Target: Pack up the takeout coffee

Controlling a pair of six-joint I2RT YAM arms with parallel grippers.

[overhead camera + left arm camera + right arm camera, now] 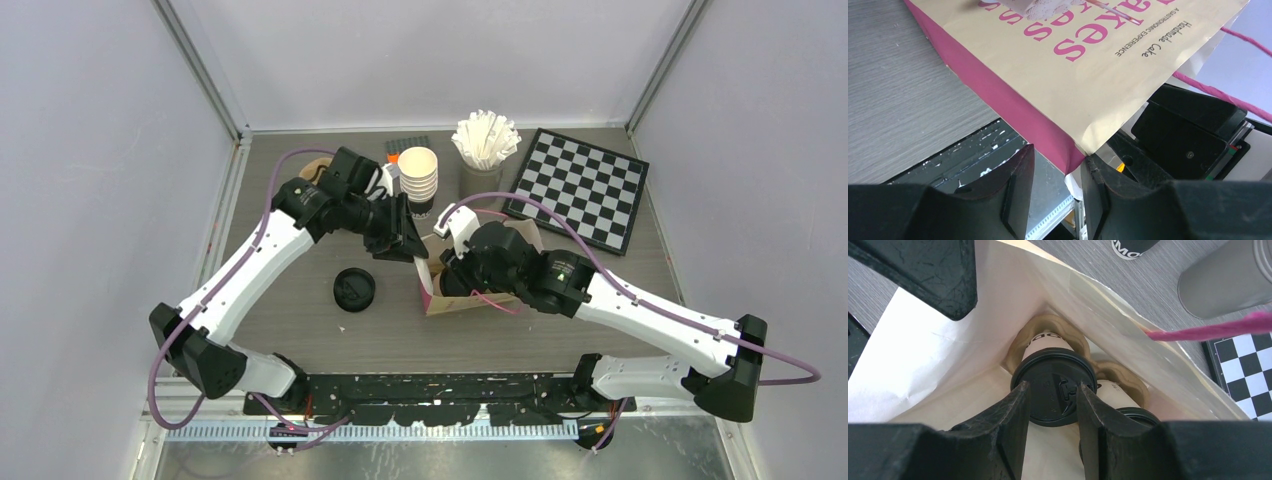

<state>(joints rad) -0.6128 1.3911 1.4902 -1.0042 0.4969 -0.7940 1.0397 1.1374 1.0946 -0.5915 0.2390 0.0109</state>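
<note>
1. The grey tabletop (380,335) holds everything. At its far right lies a black-and-white checkered board (585,188).
2. A cream paper bag (455,305) with pink sides and pink letters sits in the middle, its mouth open.
3. My left pincer (1058,156) is at the bag's left edge. Its fingers stand apart and loose, with a corner of the bag right at the gap. They squeeze nothing.
4. My right pincer (1052,387) reaches down inside the bag. Its fingers are apart too and hold nothing. Their tips sit over a takeout coffee (1048,367), whose black lid is wider than the gap. I cannot tell if they touch it.
5. A brown cup tray (1020,345) sits deep inside the bag.
6. The takeout coffee stands in that tray. A second cup (1135,415) is just beside it, half hidden by my finger.
7. Behind the bag stand a stack of cups without lids (418,178) and a pot of white sticks (486,140).
8. A round black lid (354,289) lies on the tabletop, left of the bag.
</note>
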